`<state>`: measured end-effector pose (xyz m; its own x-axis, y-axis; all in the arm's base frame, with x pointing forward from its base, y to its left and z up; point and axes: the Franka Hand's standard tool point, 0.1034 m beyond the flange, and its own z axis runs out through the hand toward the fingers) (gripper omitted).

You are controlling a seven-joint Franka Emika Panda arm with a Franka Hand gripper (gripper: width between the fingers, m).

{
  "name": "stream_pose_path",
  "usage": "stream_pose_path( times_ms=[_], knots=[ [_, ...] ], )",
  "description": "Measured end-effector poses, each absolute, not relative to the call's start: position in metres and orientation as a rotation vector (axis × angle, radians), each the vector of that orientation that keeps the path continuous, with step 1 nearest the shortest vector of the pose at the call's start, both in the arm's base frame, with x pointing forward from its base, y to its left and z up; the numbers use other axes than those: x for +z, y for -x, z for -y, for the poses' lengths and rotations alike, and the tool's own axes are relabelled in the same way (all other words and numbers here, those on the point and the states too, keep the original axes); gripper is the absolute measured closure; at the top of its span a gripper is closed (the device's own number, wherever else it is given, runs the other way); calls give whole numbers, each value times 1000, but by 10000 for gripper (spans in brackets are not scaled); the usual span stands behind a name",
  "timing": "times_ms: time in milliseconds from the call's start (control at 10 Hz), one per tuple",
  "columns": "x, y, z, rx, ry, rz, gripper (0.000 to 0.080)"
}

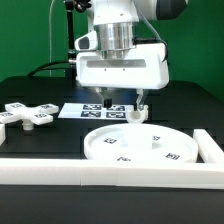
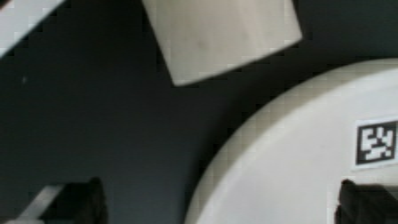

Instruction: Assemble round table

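Observation:
The large rimmed white disc (image 1: 140, 144) lies flat near the table's front, with small square markers on its face. It also shows in the wrist view (image 2: 302, 140). The cross-shaped piece (image 1: 25, 115) lies at the exterior view's left. The short white post (image 2: 222, 40) lies on the dark table just beyond the disc's rim. In the exterior view the post (image 1: 141, 113) shows below one finger. My gripper (image 1: 122, 103) is open and empty, hovering above the disc's far edge. In the wrist view the gripper (image 2: 217, 205) has one dark fingertip (image 2: 63, 203) over the table.
The marker board (image 1: 92, 110) lies flat behind the disc, under the gripper. A long white rail (image 1: 100, 176) runs along the table's front, and another rail (image 1: 210, 146) stands at the exterior view's right, close to the disc.

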<state>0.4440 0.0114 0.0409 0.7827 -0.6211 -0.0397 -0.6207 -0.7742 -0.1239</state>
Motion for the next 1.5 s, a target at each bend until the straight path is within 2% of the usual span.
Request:
stream_pose_path(
  times_ms=[200, 600, 900, 1200, 1300, 1500],
  knots=[
    [40, -443, -10, 56, 2838, -976, 150],
    [38, -435, -30, 408, 2782, -830, 150],
    [38, -428, -29, 657, 2691, -790, 150],
    [27, -425, -32, 872, 2590, -743, 150],
    [29, -419, -37, 967, 2545, -702, 150],
    [24, -424, -43, 1126, 2448, -635, 150]
  ],
)
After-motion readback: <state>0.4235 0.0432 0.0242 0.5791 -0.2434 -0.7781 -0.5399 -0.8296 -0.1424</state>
